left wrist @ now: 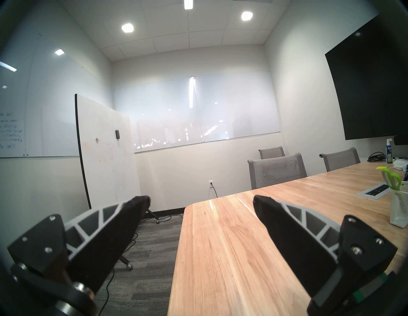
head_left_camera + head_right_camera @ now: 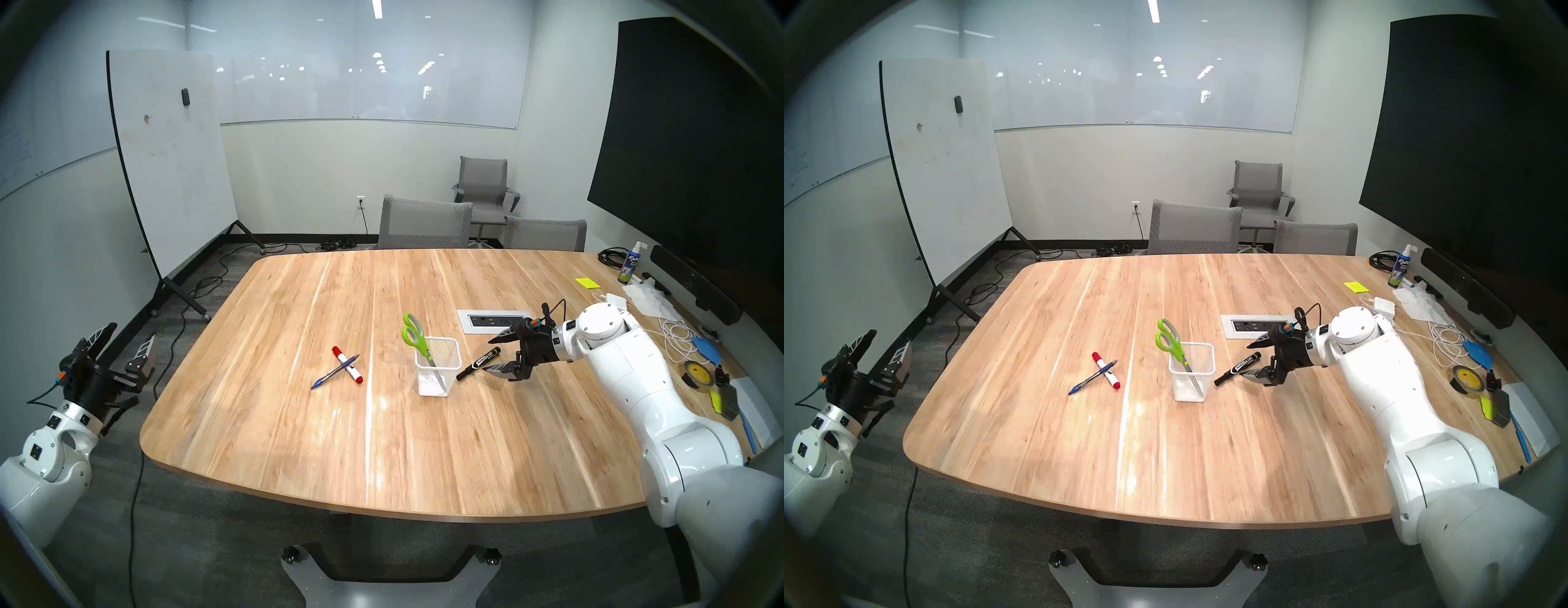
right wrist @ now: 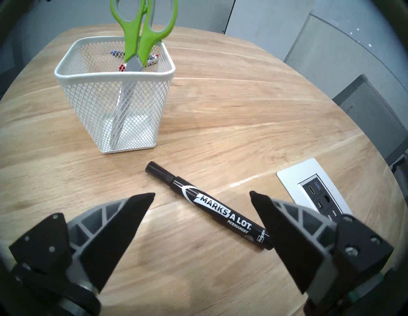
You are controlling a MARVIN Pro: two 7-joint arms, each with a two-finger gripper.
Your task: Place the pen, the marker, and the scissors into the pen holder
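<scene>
From the head left view, the holder [image 2: 438,366] stands near the middle of the table [image 2: 297,446]. The scissors [image 2: 416,335] stand inside the holder with the blades down, and the green handles lean out over its far left corner. The black marker [image 2: 478,363] lies flat on the table just to the right of the holder, with its cap end near the holder's base. The right claw [image 2: 495,354] hangs over the marker's far end, its jaws wide apart, one finger on each side of the marker. I cannot tell if a finger touches it. Left of the holder, well apart from it, the pen [image 2: 334,371] lies across the red-ended marker [image 2: 348,364] like an X. The left claw [image 2: 125,339] is far left of the holder, off the table edge, also wide and empty.

The head right view gives the same layout: the right claw [image 2: 1254,356] is just right of the holder [image 2: 1192,371].

In the left wrist view, the left claw [image 1: 201,199] is wide with nothing between the fingers; the holder [image 1: 398,208] is at the far right edge.

In the right wrist view, the marker [image 3: 208,204] lies just before the holder [image 3: 114,94], between the wide fingers of the right claw [image 3: 202,195], and its tail end goes behind the right finger.
</scene>
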